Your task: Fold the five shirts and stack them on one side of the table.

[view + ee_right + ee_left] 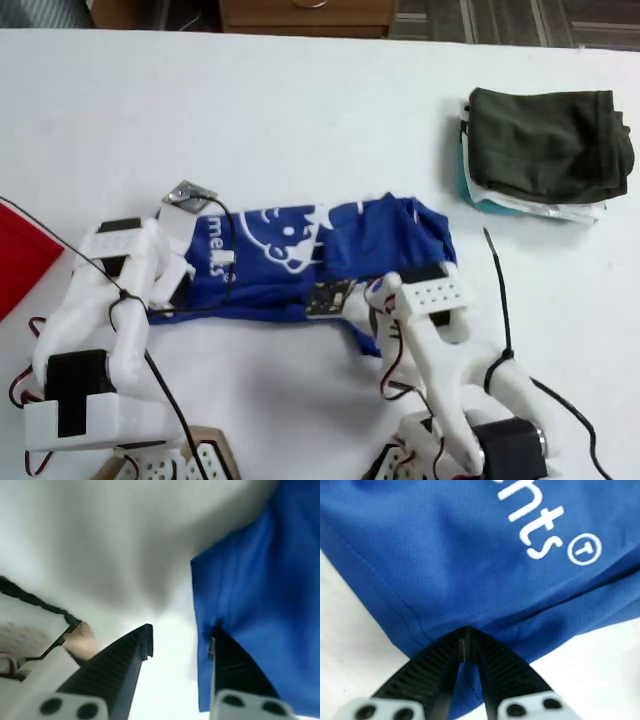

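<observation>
A blue shirt [320, 250] with white print lies partly folded across the middle of the white table [250, 120]. My left gripper [183, 288] sits at its left end, and in the left wrist view the left gripper [465, 642] is shut on a pinch of the blue shirt [470, 555] near its hem. My right gripper [366, 300] rests at the shirt's near edge, right of centre. In the right wrist view the right gripper [180, 642] is open; one finger [225, 665] lies against the edge of the blue shirt [260, 605], the other over bare table.
A stack of folded shirts [545, 145], dark green on top, stands at the far right. A red shirt [20, 255] shows at the left edge. Both arm bases and their cables fill the near edge. Wooden furniture [300, 15] stands beyond the far edge.
</observation>
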Controlling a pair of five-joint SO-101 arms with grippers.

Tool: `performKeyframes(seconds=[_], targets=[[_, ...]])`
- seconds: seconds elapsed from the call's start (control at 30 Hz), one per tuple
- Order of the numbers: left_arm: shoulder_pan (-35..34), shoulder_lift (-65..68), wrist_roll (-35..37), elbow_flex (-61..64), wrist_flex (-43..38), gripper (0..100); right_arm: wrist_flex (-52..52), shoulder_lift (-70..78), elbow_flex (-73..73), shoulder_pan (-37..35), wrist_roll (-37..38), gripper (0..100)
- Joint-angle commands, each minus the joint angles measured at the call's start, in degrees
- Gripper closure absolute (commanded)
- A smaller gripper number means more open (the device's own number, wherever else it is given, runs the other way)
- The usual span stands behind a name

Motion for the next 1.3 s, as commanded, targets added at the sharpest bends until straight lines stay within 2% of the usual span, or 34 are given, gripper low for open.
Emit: performKeyframes(seconds=[0.0,0.23,0.4,0.57,0.63,0.7,0.87,1.07,1.27], targets=[[-1.58,0.97,0.18,-1.45,-1.93,97,-5.32,-1.54,1.32,0.04,0.35,76.2],[-1.67,0.97,0.18,-1.45,-1.93,97,-10.77,5.76,0.79,-0.04,-2.02,75.7],[-1.67,0.97,0.18,-1.45,-1.93,97,-7.87,14.81,-5.71,-0.22,-2.2,77.0],[-1.76,0.97,0.18,-1.45,-1.93,97,-6.11,19.91,-10.73,0.04,-2.37,99.4],[-1.76,0.97,0.18,-1.45,-1.93,97,-5.76,20.18,-11.25,0.04,-2.37,95.6],[-1.76,0.97,0.18,-1.45,-1.93,97,-5.76,20.09,-11.87,-0.04,-2.37,98.5],[-1.76,0.97,0.18,-1.45,-1.93,97,-1.71,17.63,-15.12,0.04,-2.29,98.1],[-1.76,0.97,0.18,-1.45,-1.93,97,5.14,12.44,-26.9,3.03,-2.02,98.1],[-1.76,0.97,0.18,-1.45,-1.93,97,6.37,14.99,-39.03,5.14,-2.11,98.1]])
